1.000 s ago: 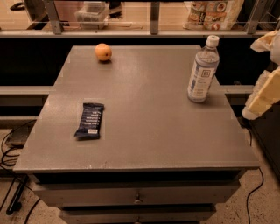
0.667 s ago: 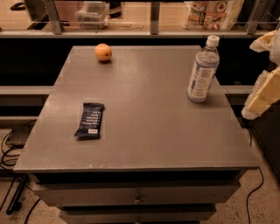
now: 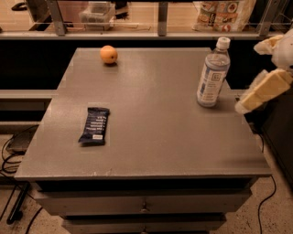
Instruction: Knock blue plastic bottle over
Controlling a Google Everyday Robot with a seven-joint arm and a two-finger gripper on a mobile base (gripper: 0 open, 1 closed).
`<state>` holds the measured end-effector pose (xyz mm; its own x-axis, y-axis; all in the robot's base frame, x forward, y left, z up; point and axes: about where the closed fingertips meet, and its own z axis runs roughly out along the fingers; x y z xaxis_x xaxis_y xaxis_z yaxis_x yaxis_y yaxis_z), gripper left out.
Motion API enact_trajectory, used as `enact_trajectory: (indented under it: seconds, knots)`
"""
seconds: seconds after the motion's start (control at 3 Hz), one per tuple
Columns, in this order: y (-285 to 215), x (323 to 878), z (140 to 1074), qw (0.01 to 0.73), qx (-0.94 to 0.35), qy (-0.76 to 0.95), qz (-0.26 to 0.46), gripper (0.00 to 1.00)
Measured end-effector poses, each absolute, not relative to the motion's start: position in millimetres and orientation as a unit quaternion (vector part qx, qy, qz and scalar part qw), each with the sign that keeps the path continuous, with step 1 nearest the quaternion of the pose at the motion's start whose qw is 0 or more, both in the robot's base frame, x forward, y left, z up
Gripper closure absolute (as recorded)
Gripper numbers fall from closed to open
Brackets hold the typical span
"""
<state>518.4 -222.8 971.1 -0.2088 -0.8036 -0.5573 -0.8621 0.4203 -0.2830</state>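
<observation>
Table (image 3: 160, 114): grey, flat-topped, seen from above and in front; most of the view is taken up by it.
Drawers (image 3: 142, 205): two fronts are seen under the top, stacked; a small knob is seen on the upper one.
Background: a pale ledge (image 3: 137, 34) with metal uprights is seen behind the far edge of the table; a clear container (image 3: 98, 13) and printed bags (image 3: 224, 13) are set on it.
Floor: speckled; dark cables (image 3: 9, 155) are seen at the lower left, and one more at the lower right.
Gripper (image 3: 247, 77): seen at the right edge of the view, beyond the right rim of the table and level with the bottle. Two cream fingers are held spread apart, one above the other; nothing is gripped between them. No contact with the bottle is seen; the lower finger (image 3: 263, 89) is just beside it, to its right.
Blue plastic bottle (image 3: 213, 75): upright on the far right part of the table, near the right rim; white cap (image 3: 223, 42) on top, pale label with dark print around the body.
Snack bar (image 3: 94, 125): dark wrapper, laid flat on the left half, well apart from the bottle.
Orange (image 3: 108, 54): placed near the far left corner, well apart from the rest.
</observation>
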Motion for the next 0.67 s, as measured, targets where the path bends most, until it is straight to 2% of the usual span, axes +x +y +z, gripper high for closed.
enact_trajectory:
  seconds: [0.67]
  knots:
    - [-205.3, 567.2, 938.2, 0.382, -0.494, 0.773, 0.116, 0.00]
